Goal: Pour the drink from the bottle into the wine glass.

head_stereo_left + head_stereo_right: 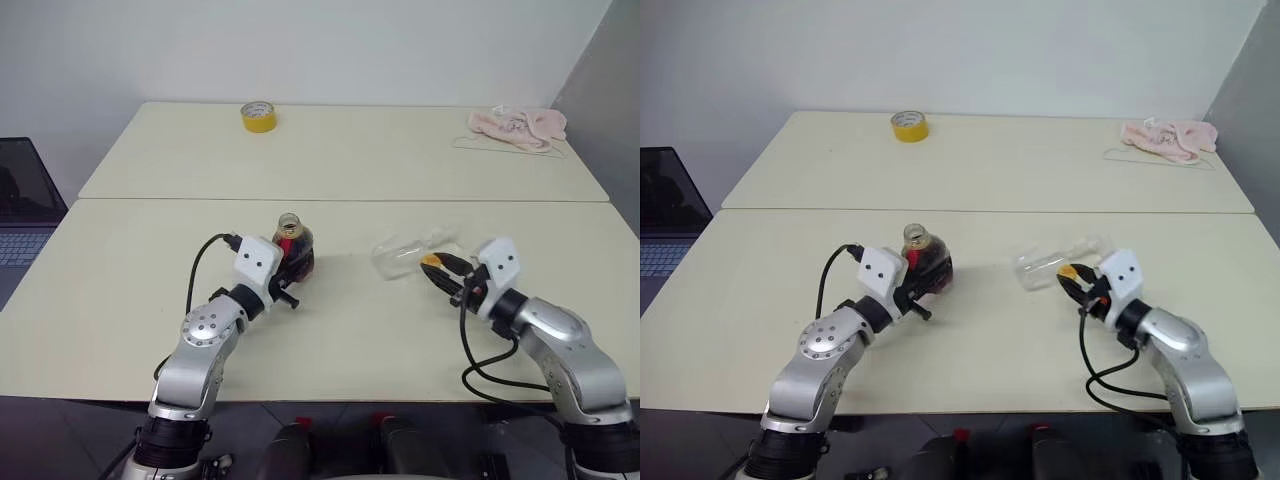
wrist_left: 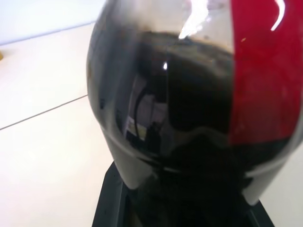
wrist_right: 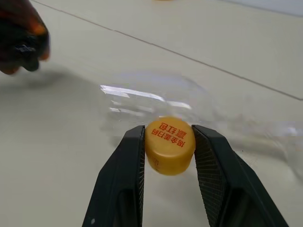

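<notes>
The bottle stands upright near the middle of the front table, with no cap on its neck. It has a red label and dark drink inside. My left gripper is shut on the bottle's lower body. The wine glass lies on its side to the right of the bottle. It is clear, and I see no drink in it. My right gripper sits just in front of the glass. It is shut on the yellow-orange cap, holding it a little above the table.
A yellow tape roll sits on the far table at the back. A pink cloth lies at that table's back right corner. A laptop stands off the table's left edge. A seam joins the two tables.
</notes>
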Controlling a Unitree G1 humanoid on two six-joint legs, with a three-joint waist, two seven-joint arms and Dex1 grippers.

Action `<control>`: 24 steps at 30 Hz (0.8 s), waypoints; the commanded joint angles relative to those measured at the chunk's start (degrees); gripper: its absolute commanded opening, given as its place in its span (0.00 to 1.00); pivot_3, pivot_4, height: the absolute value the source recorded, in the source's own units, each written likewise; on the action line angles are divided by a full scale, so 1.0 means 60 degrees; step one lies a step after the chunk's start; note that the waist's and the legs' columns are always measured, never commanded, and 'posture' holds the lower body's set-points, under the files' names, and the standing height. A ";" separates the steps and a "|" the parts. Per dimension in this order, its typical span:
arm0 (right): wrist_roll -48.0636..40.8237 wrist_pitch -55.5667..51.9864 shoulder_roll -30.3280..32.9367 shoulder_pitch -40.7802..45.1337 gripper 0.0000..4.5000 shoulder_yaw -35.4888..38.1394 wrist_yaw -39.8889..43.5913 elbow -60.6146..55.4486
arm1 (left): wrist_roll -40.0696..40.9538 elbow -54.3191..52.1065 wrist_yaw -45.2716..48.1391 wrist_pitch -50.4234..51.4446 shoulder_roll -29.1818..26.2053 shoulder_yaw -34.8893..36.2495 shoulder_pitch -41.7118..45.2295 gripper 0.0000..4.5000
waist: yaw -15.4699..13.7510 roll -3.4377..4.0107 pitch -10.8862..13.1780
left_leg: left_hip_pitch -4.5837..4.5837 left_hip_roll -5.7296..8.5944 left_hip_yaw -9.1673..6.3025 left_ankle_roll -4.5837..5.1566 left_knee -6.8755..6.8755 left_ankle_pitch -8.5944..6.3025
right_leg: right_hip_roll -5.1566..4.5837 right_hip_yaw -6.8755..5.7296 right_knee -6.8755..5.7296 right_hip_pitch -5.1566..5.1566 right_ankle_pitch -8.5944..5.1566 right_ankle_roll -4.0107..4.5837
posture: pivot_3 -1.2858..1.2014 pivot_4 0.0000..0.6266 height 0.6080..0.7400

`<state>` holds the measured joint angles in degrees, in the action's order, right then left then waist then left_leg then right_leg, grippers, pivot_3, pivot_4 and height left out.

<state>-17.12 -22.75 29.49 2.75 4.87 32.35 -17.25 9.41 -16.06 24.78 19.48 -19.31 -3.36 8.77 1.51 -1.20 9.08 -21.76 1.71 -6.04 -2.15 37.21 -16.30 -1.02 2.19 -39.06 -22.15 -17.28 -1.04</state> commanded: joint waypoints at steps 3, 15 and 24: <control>0.0549 0.0831 0.0236 -0.0004 0.27 0.0612 -0.0245 0.1277 | -0.0112 -0.0237 -0.0031 -0.0392 0.0059 -0.0012 0.0186 0.17 | 0.0003 0.0001 0.0000 | 0.0003 0.0000 0.0005 0.0000 0.0000 0.0001 | 0.0002 0.0004 -0.0002 0.0000 0.0000 0.0000 | 0.52 0.24 1.00; 0.0551 0.1048 0.0787 -0.0341 0.99 0.0436 0.0828 0.1342 | -0.0165 -0.0208 -0.0217 -0.0371 0.0121 0.0082 0.0170 0.17 | -0.0008 0.0001 -0.0001 | 0.0003 -0.0001 0.0006 -0.0002 0.0002 0.0001 | 0.0002 0.0006 0.0000 0.0006 0.0000 0.0000 | 0.52 0.24 1.00; -0.1287 -0.0045 0.1348 0.0255 1.00 0.0658 0.1854 -0.1327 | 0.0070 0.0184 -0.1015 0.0070 0.0300 0.1030 0.0332 0.17 | 0.0001 0.0001 0.0000 | 0.0005 -0.0005 -0.0004 -0.0001 0.0007 0.0001 | 0.0007 -0.0002 -0.0002 0.0009 0.0000 -0.0001 | 0.52 0.24 1.00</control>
<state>-21.93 -21.14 36.69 3.23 8.69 42.35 -21.00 8.96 -14.30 19.81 20.05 -17.75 0.64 9.28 1.52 -1.19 9.07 -21.73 1.68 -6.08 -2.16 37.27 -16.30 -0.98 2.16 -39.07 -22.07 -17.28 -1.05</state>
